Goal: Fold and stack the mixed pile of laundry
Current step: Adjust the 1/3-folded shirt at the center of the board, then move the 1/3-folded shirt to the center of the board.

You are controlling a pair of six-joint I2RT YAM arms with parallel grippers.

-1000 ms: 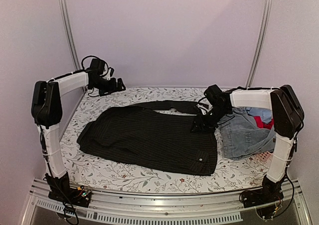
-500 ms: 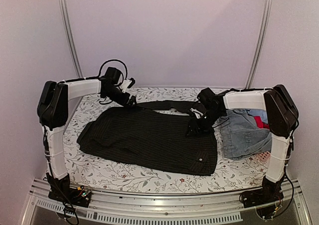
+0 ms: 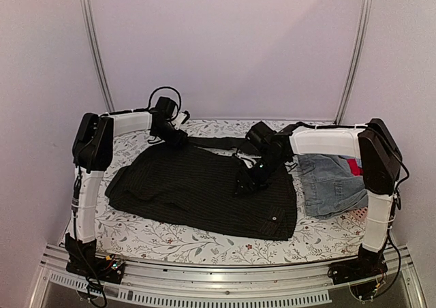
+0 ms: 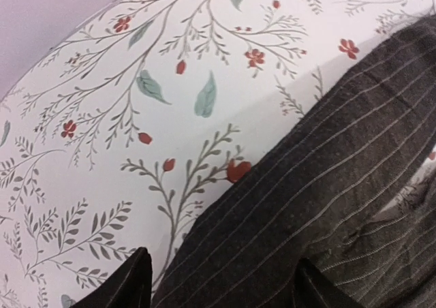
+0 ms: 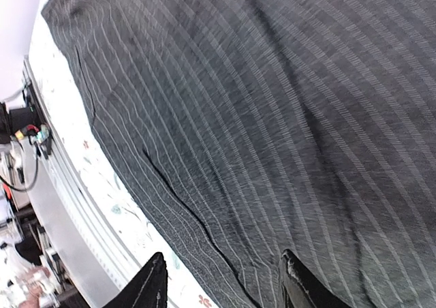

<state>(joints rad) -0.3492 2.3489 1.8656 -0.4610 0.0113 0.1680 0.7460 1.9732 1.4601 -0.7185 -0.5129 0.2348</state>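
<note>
Floral tablecloth point(image 3: 170, 243) under pinstriped shirt point(image 3: 197, 185)

No words, labels, brands, numbers or signs can be read in any view; nothing legible is there.

1. Shirt point(image 3: 197, 192): spread across the middle of the worktop point(image 3: 170, 243).
2. Denim pieces point(image 3: 330, 182): right of the shirt, touching it.
3. Left pincer point(image 3: 178, 139): over the shirt's far sleeve point(image 3: 218, 143).
4. Right pincer point(image 3: 246, 182): over the shirt's right half.
</note>
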